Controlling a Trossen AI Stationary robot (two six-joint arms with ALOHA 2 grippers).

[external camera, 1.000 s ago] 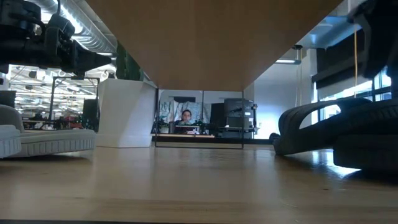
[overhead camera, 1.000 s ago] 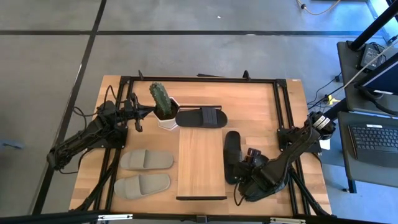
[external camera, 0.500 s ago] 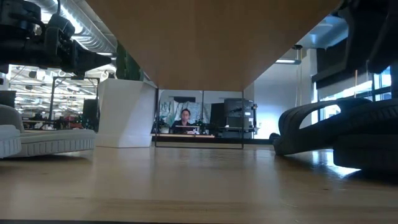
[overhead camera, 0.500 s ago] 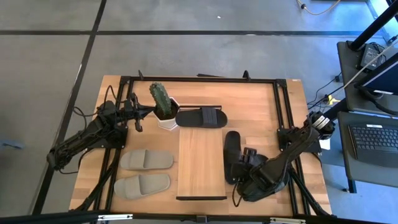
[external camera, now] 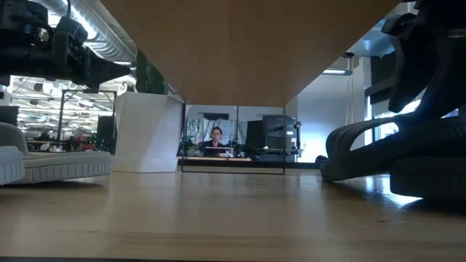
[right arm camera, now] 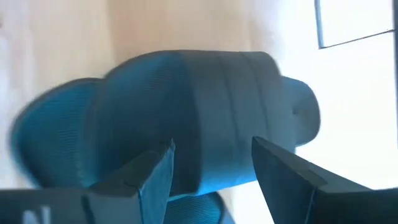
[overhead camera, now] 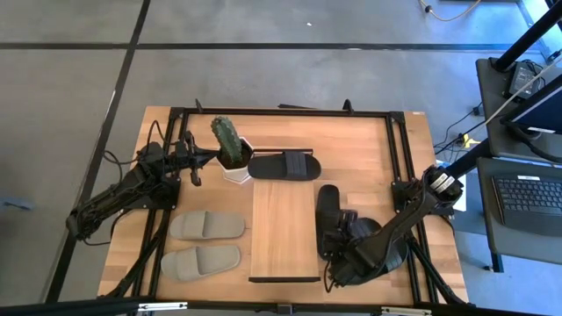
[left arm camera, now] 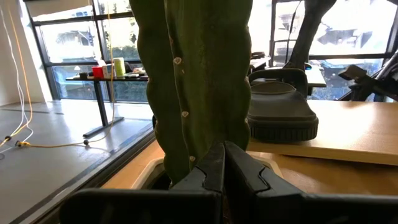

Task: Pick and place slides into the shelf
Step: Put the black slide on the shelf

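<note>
Landmark: the shelf point(overhead camera: 284, 230), a long light-wood panel, is lying lengthwise down the middle of the table point(overhead camera: 369, 154).

Shelf load: a black slide is resting on its top surface, at the far end.

Black slide, far end point(overhead camera: 284, 166): lying crosswise on top of the shelf at its far short end, beside the potted cactus point(overhead camera: 228, 142).

Black slide, right side point(overhead camera: 328, 218): lying lengthwise just beside the shelf's right long edge, on the table.

Further black slide point(right arm camera: 186, 118): filling the right wrist view under the gripper; in the high view the arm is covering it, so its exact spot right of the shelf is unclear.

Grey-beige slides: one point(overhead camera: 207, 226) and another point(overhead camera: 200, 262) are lying side by side on the table, near the shelf's left long edge.

Right gripper point(overhead camera: 347, 254): working low to the right of the shelf, its fingers spread apart and straddling the black slide's strap, not yet closed on it.

Left gripper point(overhead camera: 195, 165): waiting well to the left of the shelf's far end, facing the cactus, fingers pressed together and holding nothing.

Progress: judged as begun; one black slide is already placed on the shelf, and the step in hand appears to be the grasp of a further one.
</note>
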